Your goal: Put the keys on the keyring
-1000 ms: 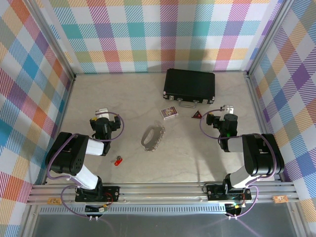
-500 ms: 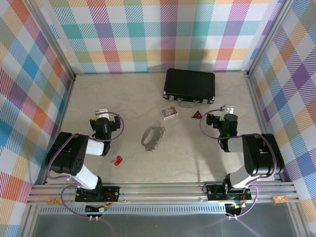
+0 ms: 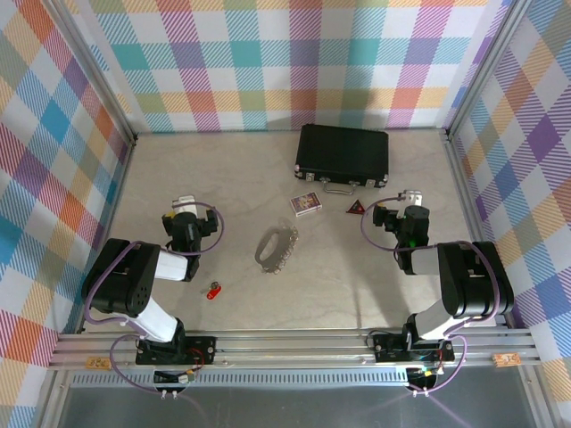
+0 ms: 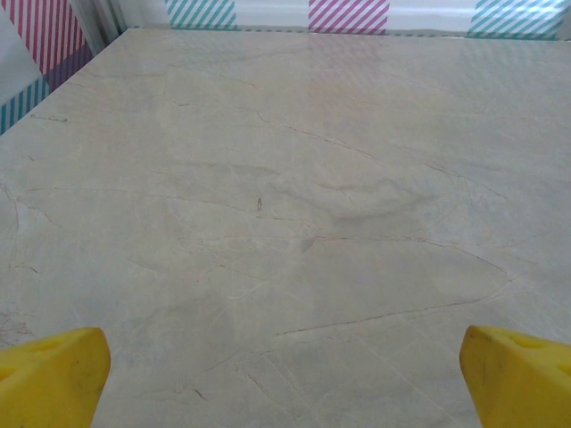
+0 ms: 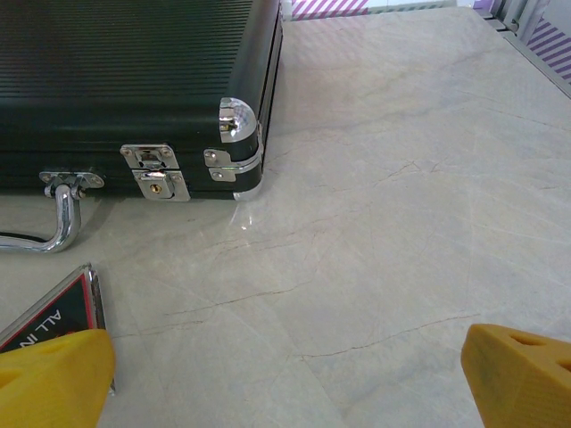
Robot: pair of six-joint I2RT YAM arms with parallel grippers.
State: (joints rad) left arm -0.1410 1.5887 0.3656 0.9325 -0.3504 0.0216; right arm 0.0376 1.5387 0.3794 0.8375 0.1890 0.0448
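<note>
A small red-headed key [image 3: 213, 290] lies on the marble table near the left arm's base. The silver keyring [image 3: 276, 249], an oval loop with a bumpy edge, lies flat at the table's middle. My left gripper [image 3: 185, 204] rests low at the left, open, well behind the key and left of the ring. Its yellow fingertips [image 4: 53, 379] stand wide apart over bare marble. My right gripper [image 3: 411, 196] rests at the right, open, its yellow fingertips [image 5: 517, 370] spread with nothing between them.
A black ribbed case [image 3: 343, 156] with chrome latches [image 5: 156, 171] lies at the back centre. A small printed card box [image 3: 307, 204] and a dark red triangular piece [image 3: 356, 208] lie in front of it; the triangle's corner [image 5: 62, 303] lies beside my right gripper's left finger. Checkered walls enclose the table.
</note>
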